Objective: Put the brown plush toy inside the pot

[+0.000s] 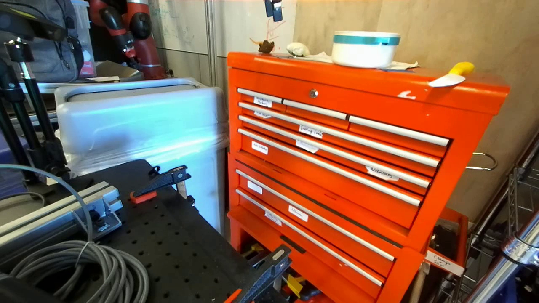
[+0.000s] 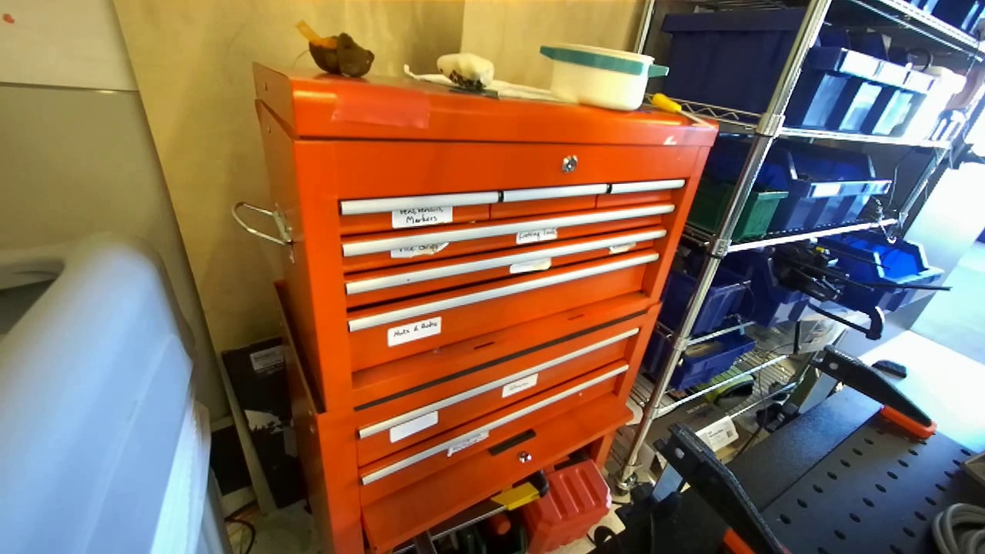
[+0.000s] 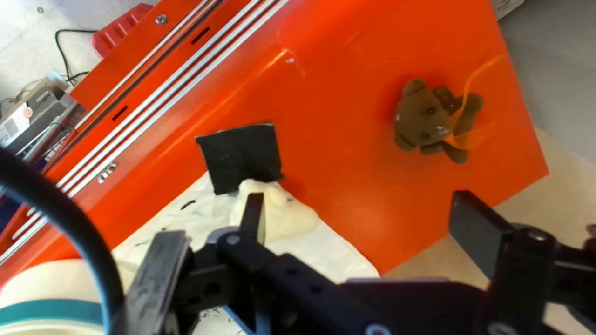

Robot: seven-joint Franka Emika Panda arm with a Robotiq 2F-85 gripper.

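Observation:
The brown plush toy [image 1: 266, 46] is a small brown bear with an orange ribbon. It lies near one end of the red cabinet's top, and also shows in an exterior view [image 2: 342, 58] and the wrist view [image 3: 423, 116]. The pot [image 1: 365, 51], white with a teal band, stands towards the cabinet's opposite end; it also shows in an exterior view [image 2: 599, 81] and, partly cut off, in the wrist view [image 3: 53, 311]. My gripper [image 3: 361, 216] is open and empty. Its fingertips [image 1: 273, 10] hang above the cabinet top, over the toy's end, apart from the toy.
A whitish plush [image 1: 298, 49] lies between toy and pot on a white cloth [image 3: 321, 253], beside a black patch [image 3: 242, 156]. A yellow-handled tool [image 1: 457, 73] lies at the front corner beyond the pot. A wall [image 1: 421, 38] stands behind the red cabinet [image 1: 362, 84].

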